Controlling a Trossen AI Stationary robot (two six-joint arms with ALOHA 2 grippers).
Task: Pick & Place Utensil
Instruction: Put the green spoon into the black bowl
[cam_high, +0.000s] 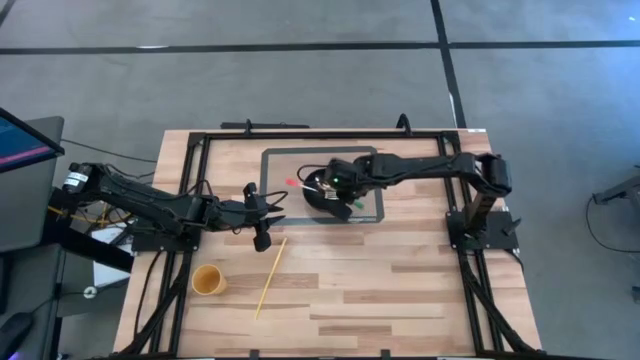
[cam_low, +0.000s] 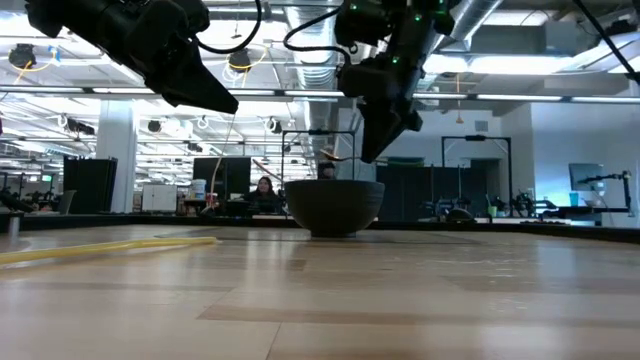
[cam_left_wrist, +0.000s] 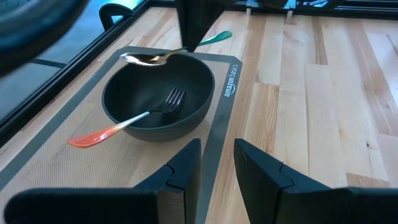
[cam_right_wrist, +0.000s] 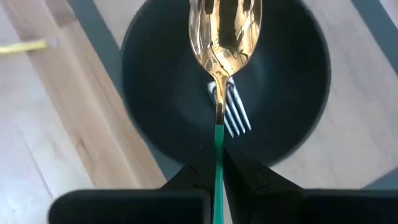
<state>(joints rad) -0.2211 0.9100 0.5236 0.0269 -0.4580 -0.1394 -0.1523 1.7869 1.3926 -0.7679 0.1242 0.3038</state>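
Right tool (cam_right_wrist: 217, 171) clenched on the green handle of a gold spoon (cam_right_wrist: 224, 37) — held above the dark bowl (cam_high: 325, 195), long axis near level, handle pointing right — while the left tool (cam_left_wrist: 217, 165) hangs released beside the mat (cam_left_wrist: 74, 168).

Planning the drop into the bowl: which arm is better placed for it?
Right. The right gripper already pinches the green-handled spoon directly above the bowl; the left gripper is open, empty, and off the mat.
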